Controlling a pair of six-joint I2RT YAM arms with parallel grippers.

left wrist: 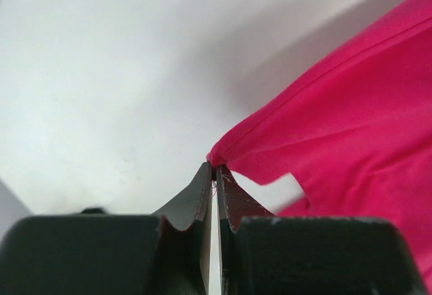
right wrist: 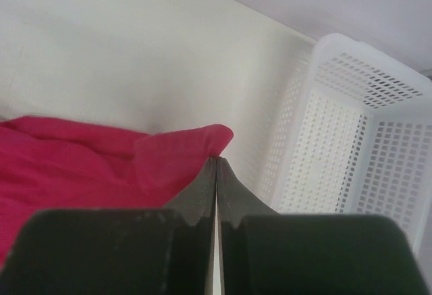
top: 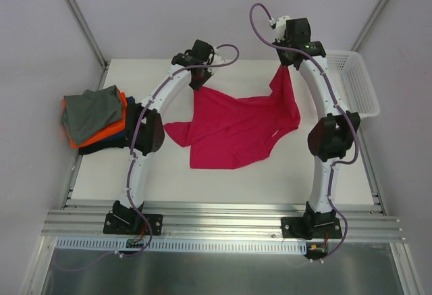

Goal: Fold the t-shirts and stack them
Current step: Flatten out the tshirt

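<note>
- Left gripper [top: 201, 83] [left wrist: 216, 173]: I read its fingers as clenched on a small pinch of the magenta t-shirt's [top: 236, 127] [left wrist: 351, 106] edge. In the left wrist view the cloth fans out from the tips, up and to their right.
- Right gripper [top: 282, 64] [right wrist: 216, 163]: the fingers are pressed together on a folded corner of the same shirt [right wrist: 81, 167]. The cloth lies to the left of the tips.
- Magenta t-shirt, position: it is lifted at two points, one at each pair of fingers. The rest sags below them and spreads over the table [top: 236, 177] on the side towards the arm bases.
- Magenta t-shirt, axis: the long axis runs across from one pair of fingers to the other. The end at the right fingers sits a little farther back and higher. One pointed flap lies flat on the table, below and outboard of the left fingers, and points towards the stack.
- Stack, well outboard of the left fingers: I see a grey t-shirt [top: 91, 113] on top, an orange t-shirt [top: 113, 133] under it, then a navy t-shirt and a black t-shirt at the bottom.
- White mesh basket [top: 358, 82] [right wrist: 351, 126]: it is just to the right of the right fingers, with its open side up.
</note>
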